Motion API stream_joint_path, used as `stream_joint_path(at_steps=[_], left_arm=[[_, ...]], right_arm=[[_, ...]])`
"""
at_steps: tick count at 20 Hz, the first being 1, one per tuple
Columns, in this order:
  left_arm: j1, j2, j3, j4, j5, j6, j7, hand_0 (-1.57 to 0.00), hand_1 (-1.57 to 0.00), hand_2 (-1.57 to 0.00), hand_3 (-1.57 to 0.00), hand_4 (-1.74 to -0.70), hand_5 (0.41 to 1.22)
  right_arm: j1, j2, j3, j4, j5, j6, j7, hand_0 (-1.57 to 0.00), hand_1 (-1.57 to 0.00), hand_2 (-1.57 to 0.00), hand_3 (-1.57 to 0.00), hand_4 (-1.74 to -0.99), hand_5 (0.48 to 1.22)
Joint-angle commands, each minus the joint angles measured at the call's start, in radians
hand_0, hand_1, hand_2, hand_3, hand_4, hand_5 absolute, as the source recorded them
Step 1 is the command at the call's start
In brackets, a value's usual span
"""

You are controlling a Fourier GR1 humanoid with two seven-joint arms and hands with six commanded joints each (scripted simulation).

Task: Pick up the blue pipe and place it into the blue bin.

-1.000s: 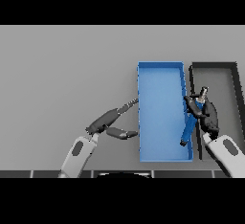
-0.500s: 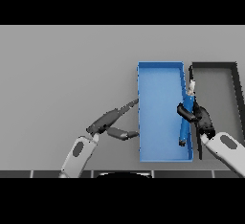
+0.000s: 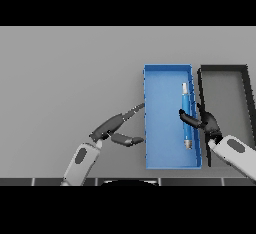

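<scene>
Grey tabletop [image 3: 65,78]. Blue bin [image 3: 160,158] near right edge, black bin [image 3: 245,78] beside it. Blue pipe [image 3: 186,113] inside blue bin, along right wall, right hand [image 3: 206,123] open above it. Left hand [image 3: 114,127] relaxed open beside bin's left wall.

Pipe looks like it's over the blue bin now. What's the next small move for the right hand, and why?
Probably move the right hand away from the bin. The blue pipe already lies lengthwise inside the blue bin, near its right wall, with the fingers no longer curled round its middle. The left hand rests open beside the bin's left wall, out of the way.
</scene>
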Motion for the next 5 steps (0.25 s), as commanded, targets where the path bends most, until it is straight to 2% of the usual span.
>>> stream_joint_path(at_steps=[1, 5], left_arm=[[0.003, 0.002, -0.002, 0.004, -0.005, 0.001, -0.004, 0.00, 0.00, 0.00, 0.00, -0.88, 0.431], [0.029, 0.016, -0.010, -0.020, -0.006, -0.005, -0.017, 0.00, 0.00, 0.00, 0.00, -0.88, 0.431]], right_arm=[[-0.003, 0.000, 0.001, 0.001, -0.003, -0.001, 0.001, -0.01, -0.01, -0.01, 0.00, -1.022, 0.661], [-0.019, -0.005, 0.014, 0.004, -0.018, 0.004, 0.001, -0.01, -0.01, -0.01, 0.00, -1.022, 0.643]])
